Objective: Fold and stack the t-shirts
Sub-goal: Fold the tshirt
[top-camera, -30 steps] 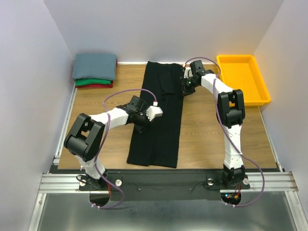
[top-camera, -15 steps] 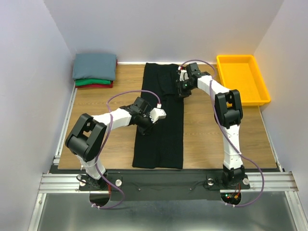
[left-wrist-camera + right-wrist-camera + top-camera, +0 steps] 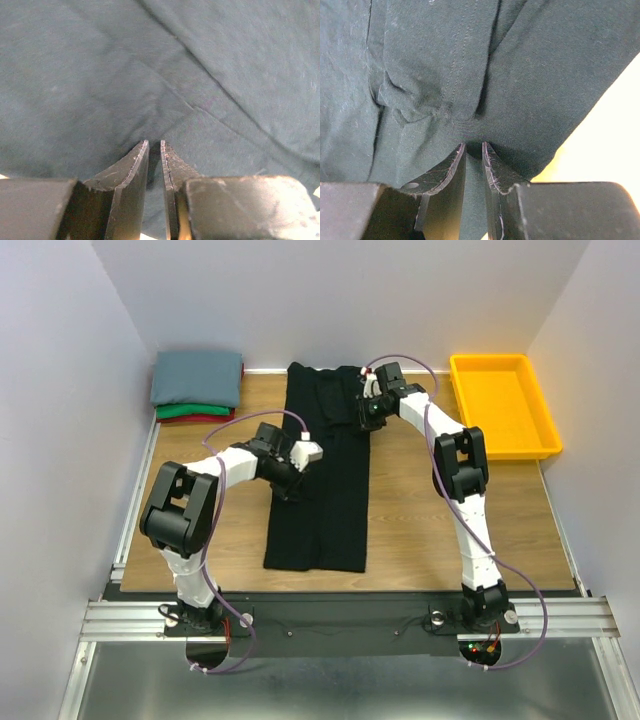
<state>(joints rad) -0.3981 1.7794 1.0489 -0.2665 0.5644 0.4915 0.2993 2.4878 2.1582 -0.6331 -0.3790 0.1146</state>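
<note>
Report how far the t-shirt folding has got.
Done: the grey-blue t-shirt, green t-shirt and red t-shirt lie folded in one stack at the far left. In hand: the black t-shirt, folded into a long strip, is pinched by the left gripper and the right gripper. Left: folding it shorter and adding it to the stack.

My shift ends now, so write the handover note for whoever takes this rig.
The left gripper is shut on the black t-shirt at its left edge, the right gripper near its far right edge. The shirt lies as a long strip on the table.
Done: grey-blue t-shirt, green t-shirt, red t-shirt folded and stacked far left.
Left: fold the black one shorter, add it to the stack.
</note>
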